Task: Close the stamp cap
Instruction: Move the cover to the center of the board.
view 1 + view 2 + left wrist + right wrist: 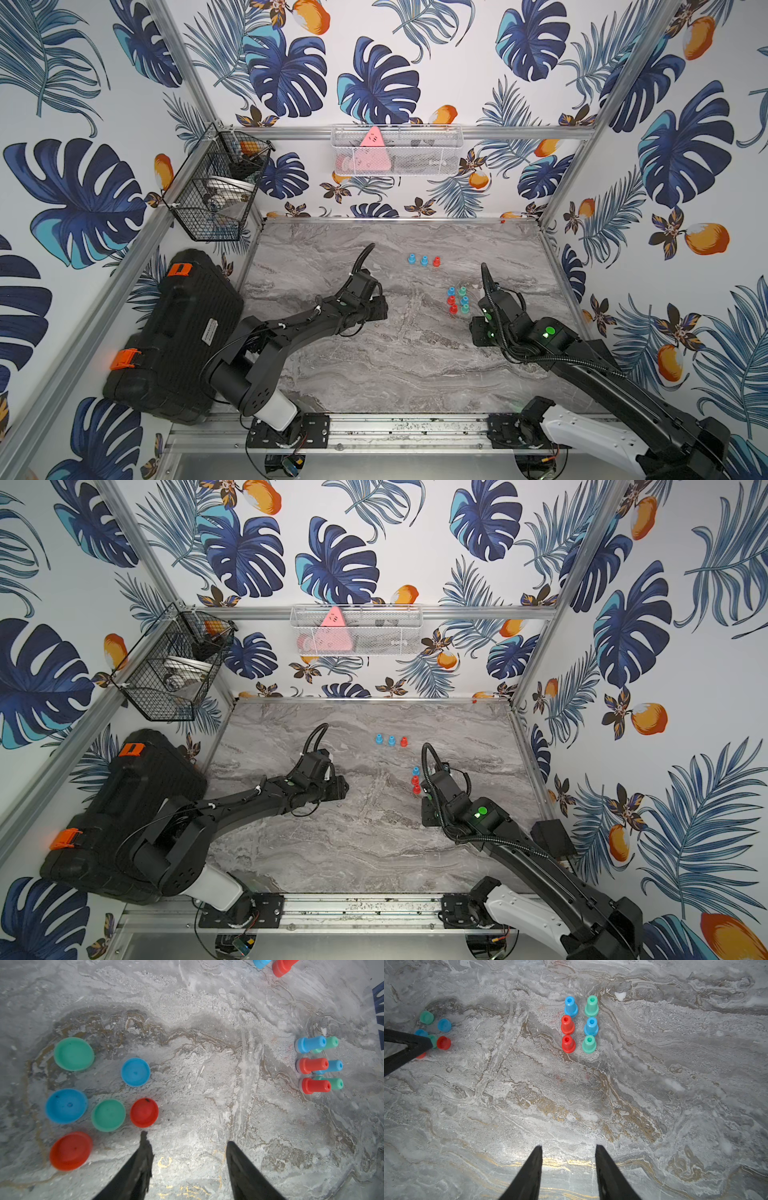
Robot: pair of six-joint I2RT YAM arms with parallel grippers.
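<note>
Hovering over the grey marbled bench [207, 1022], the left fingers [139, 1167] stand partly spread with nothing between them. Six loose caps lie hollow side up on the bench, clustered ahead of these fingers and off to one side. A red cap [144, 1112] sits just beyond one fingertip, with a green cap [108, 1115] just beside it, not touching, and a blue cap [135, 1072] farther ahead. Farther out to that side lie a second green cap [73, 1054], a second blue cap [66, 1106] and a second red cap [71, 1150], all apart from one another. In both top views the left arm hides the caps.

The right fingers [529, 1174] are likewise parted a moderate way and empty, held above bare bench. Straight ahead of them, well clear of the tips, six stamps [568, 1025] stand upright in two rows of three: blue, red, red in one row and green, blue, green in the other. From the left fingers these stamps lie far ahead, on the side away from the caps. Three more stamps [424, 260], two blue and one red, stand in a line well beyond both pairs of fingers; whether they wear caps cannot be told.
</note>
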